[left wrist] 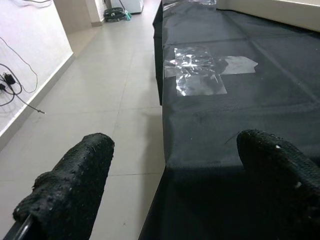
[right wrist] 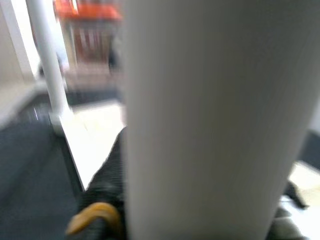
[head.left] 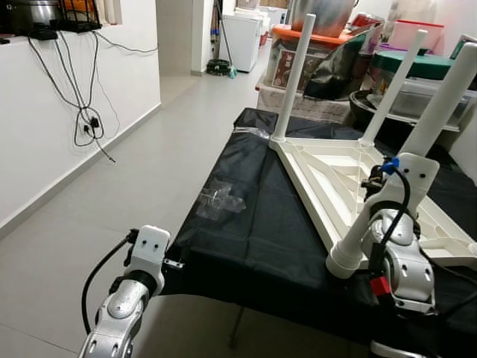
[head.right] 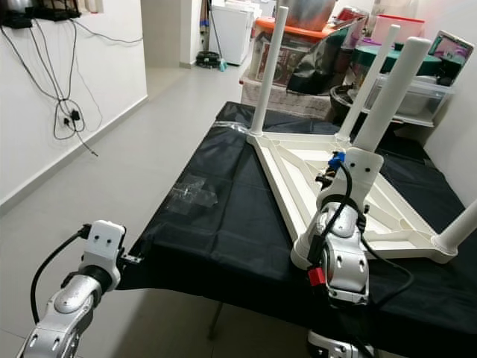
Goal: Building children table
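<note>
Gripping a tilted white table leg [head.left: 417, 160], right gripper [right wrist: 107, 200] raised

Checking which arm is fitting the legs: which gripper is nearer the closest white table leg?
Right. The right gripper is at the nearest white leg on the upturned table frame; the left gripper hovers open off the black work surface's near-left corner.

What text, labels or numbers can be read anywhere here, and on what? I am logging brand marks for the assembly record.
No text can be read.
Printed box under the orange lid: print too small and blurred to read.
White table top, its legs and the black cloth: no markings visible.
</note>
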You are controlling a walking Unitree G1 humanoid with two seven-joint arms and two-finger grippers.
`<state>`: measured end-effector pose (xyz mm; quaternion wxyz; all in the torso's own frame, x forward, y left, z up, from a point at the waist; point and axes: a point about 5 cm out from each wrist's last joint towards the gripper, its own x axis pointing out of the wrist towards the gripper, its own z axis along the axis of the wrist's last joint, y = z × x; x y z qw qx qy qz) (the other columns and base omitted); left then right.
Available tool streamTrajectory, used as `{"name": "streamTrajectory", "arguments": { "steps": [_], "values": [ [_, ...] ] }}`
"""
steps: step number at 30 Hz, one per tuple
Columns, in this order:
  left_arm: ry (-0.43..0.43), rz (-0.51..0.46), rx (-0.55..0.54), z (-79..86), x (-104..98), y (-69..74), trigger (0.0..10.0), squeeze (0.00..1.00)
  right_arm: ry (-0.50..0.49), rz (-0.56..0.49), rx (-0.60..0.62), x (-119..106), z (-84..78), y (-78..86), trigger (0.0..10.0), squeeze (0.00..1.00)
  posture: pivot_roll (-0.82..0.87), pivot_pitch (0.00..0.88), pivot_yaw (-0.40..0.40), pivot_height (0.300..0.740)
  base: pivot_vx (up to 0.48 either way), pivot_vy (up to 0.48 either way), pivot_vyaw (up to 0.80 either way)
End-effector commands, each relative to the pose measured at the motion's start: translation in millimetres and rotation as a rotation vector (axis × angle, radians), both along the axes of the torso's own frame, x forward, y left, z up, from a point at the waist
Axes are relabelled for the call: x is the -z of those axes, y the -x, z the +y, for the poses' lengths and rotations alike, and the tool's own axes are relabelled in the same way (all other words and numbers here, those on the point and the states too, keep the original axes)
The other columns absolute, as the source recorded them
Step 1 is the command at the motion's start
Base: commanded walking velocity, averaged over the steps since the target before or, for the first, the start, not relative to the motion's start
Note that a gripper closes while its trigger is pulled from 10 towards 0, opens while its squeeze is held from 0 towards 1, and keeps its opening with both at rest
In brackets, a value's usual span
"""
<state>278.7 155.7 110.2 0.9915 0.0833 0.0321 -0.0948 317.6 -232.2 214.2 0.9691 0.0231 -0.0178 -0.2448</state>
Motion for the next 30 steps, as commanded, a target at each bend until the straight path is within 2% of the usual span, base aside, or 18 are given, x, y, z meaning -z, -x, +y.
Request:
{"name": "streamTrajectory", "arguments": {
  "steps": [1, 3, 4, 12, 16, 18, 19, 22, 23, 27, 28, 29, 30],
  "values": [
    [-0.012, -0.002, 0.011, -1.5, 1.3, -0.3, 10.0, 0.00, -0.019, 0.092, 0.008, 18.6, -6.0, 2.2, 10.0, 1.00, 0.10, 0.000, -0.121, 0.740, 0.000, 0.000, 0.00],
    [-0.012, -0.001, 0.012, -1.8, 1.7, -0.1, 10.0, 0.00, -0.018, 0.096, 0.012, 18.4, -6.8, 2.4, 10.0, 1.00, 0.10, 0.000, -0.121, 0.740, 0.000, 0.000, 0.00],
    [-0.010, 0.001, 0.014, -2.5, 2.2, 0.3, 10.0, 0.00, -0.025, 0.098, 0.012, 17.1, -6.4, 1.8, 10.0, 0.00, 0.10, 0.000, -0.121, 0.740, 0.000, 0.000, 0.00],
    [-0.011, 0.002, 0.017, -2.4, 2.2, 0.3, 10.0, 0.00, -0.031, 0.089, 0.004, 12.3, -5.2, 2.1, 10.0, 0.00, 0.09, 0.000, -0.118, 0.740, 0.000, 0.000, 0.00],
    [-0.011, 0.003, 0.018, -2.6, 2.5, 0.4, 10.0, 0.00, -0.029, 0.065, -0.027, 3.9, -10.2, 4.0, 10.0, 0.00, 0.09, 0.000, -0.119, 0.740, 0.000, 0.000, 0.00],
    [-0.012, 0.006, 0.021, -2.8, 3.5, 1.0, 10.0, 0.00, -0.019, 0.018, -0.089, -7.4, -19.6, 5.9, 10.0, 0.00, 0.08, 0.000, -0.114, 0.740, 0.000, 0.000, 0.00],
    [-0.012, 0.009, 0.025, -3.5, 4.4, 1.4, 10.0, 0.00, -0.018, -0.008, -0.164, -14.7, -24.4, 7.3, 10.0, 0.00, 0.08, 0.000, -0.114, 0.740, 0.000, 0.000, 0.00],
    [-0.012, 0.009, 0.027, -4.0, 4.5, 1.4, 10.0, 0.00, 0.000, -0.026, -0.216, -19.2, -26.1, 8.0, 10.0, 0.00, 0.08, 0.000, -0.114, 0.740, 0.000, 0.000, 0.00],
    [-0.011, 0.009, 0.033, -5.1, 4.4, 0.6, 10.0, 0.00, 0.033, -0.055, -0.312, -28.1, -31.5, 9.1, 10.0, 0.00, 0.07, 0.000, -0.109, 0.740, 0.000, 0.000, 0.00],
    [-0.011, 0.008, 0.036, -5.6, 4.1, -0.5, 10.0, 0.00, 0.074, -0.070, -0.375, -34.9, -36.3, 9.9, 10.0, 0.00, 0.07, 0.000, -0.104, 0.740, 0.000, 0.000, 0.00],
    [-0.011, 0.007, 0.038, -5.8, 4.0, -1.6, 10.0, 0.00, 0.106, -0.072, -0.441, -38.6, -39.6, 9.0, 10.0, 0.00, 0.07, 0.000, -0.102, 0.740, 0.000, 0.000, 0.00],
    [-0.011, 0.007, 0.038, -5.8, 4.0, -1.6, 10.0, 0.00, 0.106, -0.072, -0.441, -38.6, -39.6, 9.0, 10.0, 0.00, 0.07, 0.000, -0.102, 0.740, 0.000, 0.000, 0.00],
    [-0.011, 0.007, 0.041, -6.3, 4.0, -2.2, 10.0, 0.00, 0.132, -0.063, -0.494, -38.2, -42.3, 7.1, 10.0, 0.00, 0.06, 0.000, -0.099, 0.740, 0.000, 0.000, 0.00]
  ]
}}
